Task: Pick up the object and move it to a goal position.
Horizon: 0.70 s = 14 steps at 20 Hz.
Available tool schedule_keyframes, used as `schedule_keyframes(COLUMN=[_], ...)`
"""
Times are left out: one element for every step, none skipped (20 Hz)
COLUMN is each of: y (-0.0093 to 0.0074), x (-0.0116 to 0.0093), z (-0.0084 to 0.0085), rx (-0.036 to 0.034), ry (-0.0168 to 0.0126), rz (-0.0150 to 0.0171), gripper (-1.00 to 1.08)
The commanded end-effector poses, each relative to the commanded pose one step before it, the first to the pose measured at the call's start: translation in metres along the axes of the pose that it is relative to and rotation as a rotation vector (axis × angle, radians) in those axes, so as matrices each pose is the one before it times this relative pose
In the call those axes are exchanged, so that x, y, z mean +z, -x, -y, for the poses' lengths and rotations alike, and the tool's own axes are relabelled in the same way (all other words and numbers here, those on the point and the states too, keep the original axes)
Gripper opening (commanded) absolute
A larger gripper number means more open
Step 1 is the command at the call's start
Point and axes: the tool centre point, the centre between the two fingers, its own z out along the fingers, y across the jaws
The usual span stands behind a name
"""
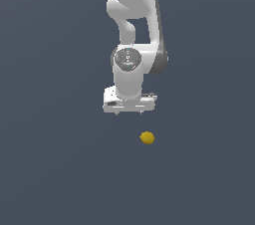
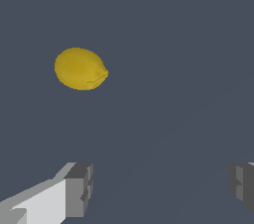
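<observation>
Surface [image 1: 50, 169] was plain dark grey. Hand [image 1: 129, 112] was open, empty, above lemon [image 1: 147, 138], not over it. Nothing done; grasp, transport left.

Exterior view: set well back, facing the white jointed robot arm [image 1: 133, 35] head-on against plain dark grey ground. Wrist view: mounted close behind the white, grey-tipped two-finger gripper [image 2: 161, 188], looking past its spread fingertips. Shared by both: the small yellow lemon [image 1: 147, 138] [image 2: 81, 69], near the gripper [image 1: 129, 110]
</observation>
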Motion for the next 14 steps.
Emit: schedule_keyframes(y=[-0.00840,-0.00422,-0.00459,-0.00497,-0.00535,-0.00574,-0.00612,-0.00617,-0.00585,-0.00552,-0.00518,-0.00483,-0.00448,-0.00413], x=[0.00406,0.00193,0.00211,0.00230,0.00250,0.00270,0.00291,0.00295,0.00282,0.00269,0.00254,0.00239,0.00223,0.00207], z=[0.00732,0.00323,0.00341,0.00357,0.00370,0.00382,0.00390,0.00375,0.00338,0.00303,0.00272,0.00242,0.00215,0.00190], rx=[-0.05702,-0.02730,-0.02936,-0.03141,-0.03343,-0.03543,-0.03738,-0.03719,-0.03486,-0.03257,-0.03032,-0.02807,-0.02587,-0.02369], ry=[0.00508,0.00234,0.00242,0.00249,0.00253,0.00255,0.00256,0.00242,0.00216,0.00194,0.00173,0.00155,0.00139,0.00124], rz=[-0.00346,-0.00185,-0.00201,-0.00219,-0.00237,-0.00257,-0.00279,-0.00287,-0.00278,-0.00268,-0.00257,-0.00245,-0.00232,-0.00218], gripper=[1.00,1.00,1.00,1.00,1.00,1.00,1.00,1.00,1.00,1.00,1.00,1.00,1.00,1.00])
